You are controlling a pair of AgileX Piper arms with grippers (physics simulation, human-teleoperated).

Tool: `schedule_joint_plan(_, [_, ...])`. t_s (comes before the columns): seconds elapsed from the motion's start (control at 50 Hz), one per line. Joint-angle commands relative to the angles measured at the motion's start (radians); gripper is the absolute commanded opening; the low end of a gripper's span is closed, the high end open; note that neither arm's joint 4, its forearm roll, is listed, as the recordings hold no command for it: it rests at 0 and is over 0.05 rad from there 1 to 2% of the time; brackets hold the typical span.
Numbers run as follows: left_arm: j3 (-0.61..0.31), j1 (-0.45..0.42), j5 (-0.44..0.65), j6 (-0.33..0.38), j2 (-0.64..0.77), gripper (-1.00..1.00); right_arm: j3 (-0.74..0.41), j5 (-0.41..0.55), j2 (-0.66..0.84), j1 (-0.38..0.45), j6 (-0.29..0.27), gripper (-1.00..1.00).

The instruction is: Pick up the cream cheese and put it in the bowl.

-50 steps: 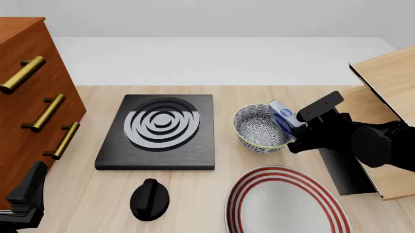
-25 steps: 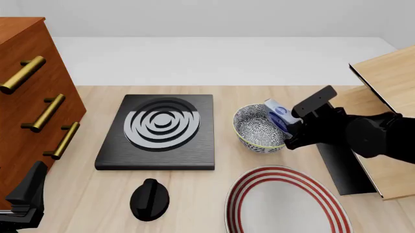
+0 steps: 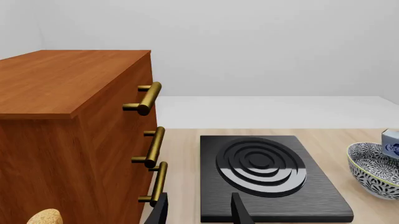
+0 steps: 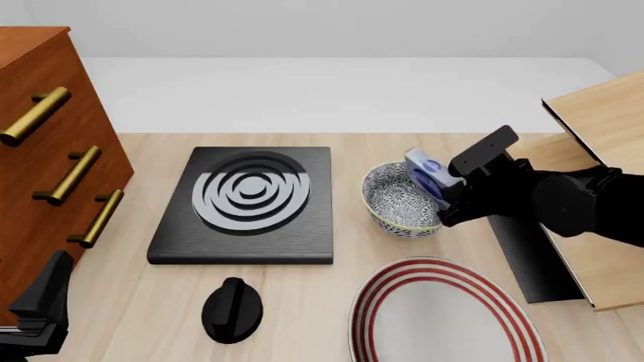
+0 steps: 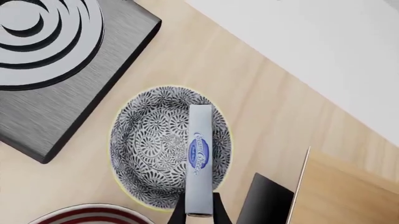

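Right tool [image 5: 199,211] with cream cheese [image 5: 200,158] over bowl [image 5: 146,140] rim

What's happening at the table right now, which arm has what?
The right gripper is shut on the cream cheese, a flat pale box with a blue oval label, and holds it on edge above the speckled grey-and-white bowl, not yet released. The left gripper holds nothing, near the wooden drawer cabinet and facing the black stove plate.

I see a black burner plate [image 4: 244,204] left of the jaws, a red-ringed plate [image 4: 443,317] nearer me, a black knob [image 4: 232,308], wooden drawers [image 4: 45,158] far left.
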Motion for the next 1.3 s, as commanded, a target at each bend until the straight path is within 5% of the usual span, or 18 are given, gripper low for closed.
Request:
schedule_joint_plan(0.02, [0.000,0.000,0.000,0.000,0.000,1.00,-0.023,0.003,0.013,0.009,0.007,-1.00])
schedule_joint_plan(0.64, [0.000,0.000,0.000,0.000,0.000,1.00,-0.021,-0.012,0.038,0.045,0.018,-1.00])
schedule_joint_plan(0.66, [0.000,0.000,0.000,0.000,0.000,1.00,-0.023,-0.010,0.033,0.042,0.018,1.00])
schedule_joint_plan(1.06, [0.000,0.000,0.000,0.000,0.000,1.00,-0.041,0.035,-0.034,0.027,0.020,1.00])
schedule_joint_plan(1.3, [0.000,0.000,0.000,0.000,0.000,1.00,-0.106,0.161,-0.202,0.053,0.054,1.00])
